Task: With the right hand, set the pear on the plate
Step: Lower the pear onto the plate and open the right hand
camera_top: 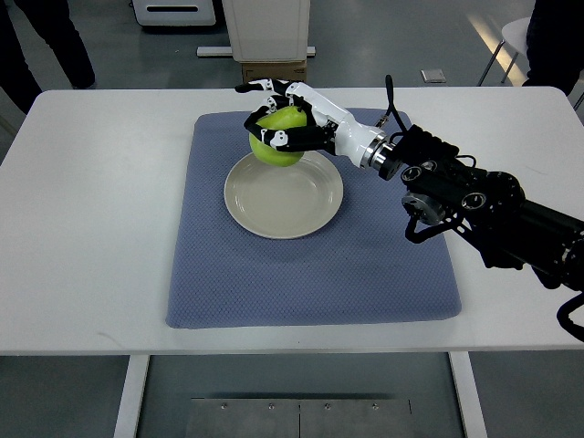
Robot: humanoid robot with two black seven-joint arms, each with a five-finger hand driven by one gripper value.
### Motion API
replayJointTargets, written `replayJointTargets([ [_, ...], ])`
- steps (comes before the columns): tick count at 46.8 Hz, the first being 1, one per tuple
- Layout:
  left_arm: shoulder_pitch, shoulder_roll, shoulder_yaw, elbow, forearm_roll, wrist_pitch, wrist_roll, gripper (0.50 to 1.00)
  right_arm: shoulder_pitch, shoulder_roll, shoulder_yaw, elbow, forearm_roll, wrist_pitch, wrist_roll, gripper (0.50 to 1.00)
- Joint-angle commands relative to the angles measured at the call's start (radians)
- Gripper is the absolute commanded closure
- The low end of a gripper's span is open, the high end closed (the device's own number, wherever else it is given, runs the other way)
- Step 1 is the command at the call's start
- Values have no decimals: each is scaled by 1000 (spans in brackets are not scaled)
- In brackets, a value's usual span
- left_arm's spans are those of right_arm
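Down at the bottom we see a flat metal plate [299, 418] with small screws, between the white legs of the table. Above it our white table [82, 255] is smooth and wide, with rounded corners. On the table lies a blue-grey cloth mat [310, 283]. It looks soft and bumpy, like woven fabric, and it is nearly square with round corners.

Our right arm [484, 205] comes in from the right side. It is black and chunky, with round joints and a thin black cable. Closer to the hand it turns white and smooth, with a shiny metal ring at the wrist.

On the far half of the mat sits a round plate [284, 203]. It is pale cream, shallow and smooth.

Our right hand [287, 123] is white with black joints. Its fingers [274, 139] are curled around the pear [278, 146], holding it tight. The pear is bright green, round and shiny. It is over the far rim of the plate; we cannot tell if it touches the rim.

Past the table we see a grey floor, a white stand [266, 29] and a small cardboard box [273, 70]. Dark trouser legs [46, 41] of a person show at the top left.
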Motion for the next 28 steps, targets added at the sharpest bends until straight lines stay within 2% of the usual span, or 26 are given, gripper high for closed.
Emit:
replayJointTargets([
  [1,0,0,0,0,0,0,0,500,-3,0,-22,-41,-2,-2,0,1000],
  [9,0,0,0,0,0,0,0,500,-6,0,-91,-71,0,-45,0,1000],
  [28,0,0,0,0,0,0,0,500,-43,0,-89,-42,3,-57,0,1000],
])
